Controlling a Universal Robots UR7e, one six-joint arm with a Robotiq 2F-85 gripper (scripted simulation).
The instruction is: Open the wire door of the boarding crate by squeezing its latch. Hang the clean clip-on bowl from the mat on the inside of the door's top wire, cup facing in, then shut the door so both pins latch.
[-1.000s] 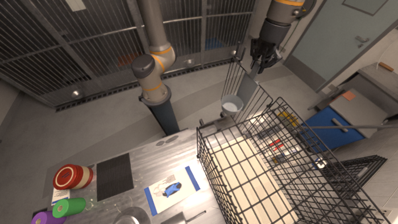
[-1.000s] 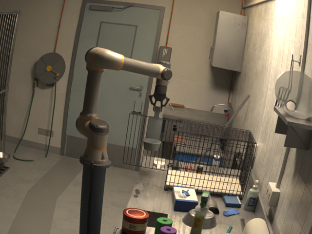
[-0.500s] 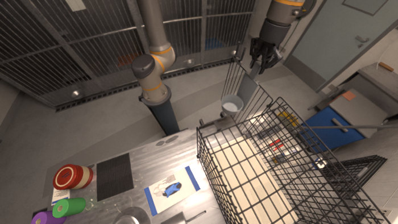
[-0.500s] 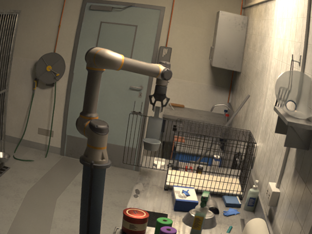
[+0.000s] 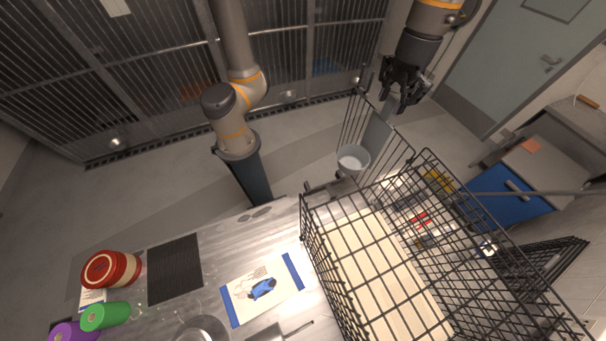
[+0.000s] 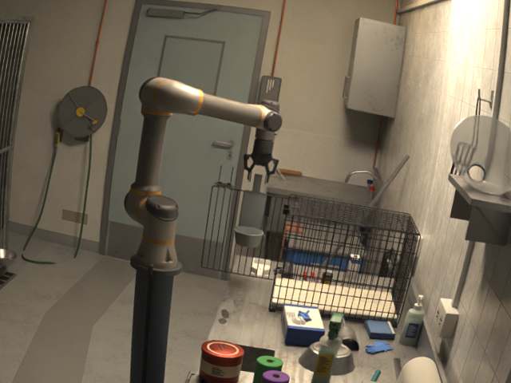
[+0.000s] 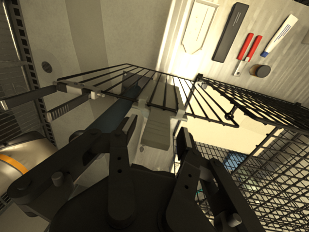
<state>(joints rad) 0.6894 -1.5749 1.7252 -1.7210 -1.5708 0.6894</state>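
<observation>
My gripper (image 5: 400, 100) (image 6: 259, 173) (image 7: 156, 133) hangs open and empty just above the top wire of the swung-open wire door (image 5: 375, 140) (image 6: 233, 227) (image 7: 140, 87). The clip-on bowl (image 5: 353, 159) (image 6: 248, 236) hangs from that top wire by its grey back plate (image 5: 378, 131) (image 7: 157, 128). Its cup sits low on the door. The tab of the plate stands between my fingers. The door's latch (image 7: 75, 87) sits at the far end of the top wire. The crate (image 5: 433, 251) (image 6: 342, 255) stands on the steel table.
A blue glove box (image 6: 302, 325) lies in front of the crate. A black mat (image 5: 174, 268), a red tin (image 5: 110, 269) and green and purple rolls (image 5: 105, 314) stand at the table's near end. The robot's own pedestal (image 5: 246, 173) stands left of the door.
</observation>
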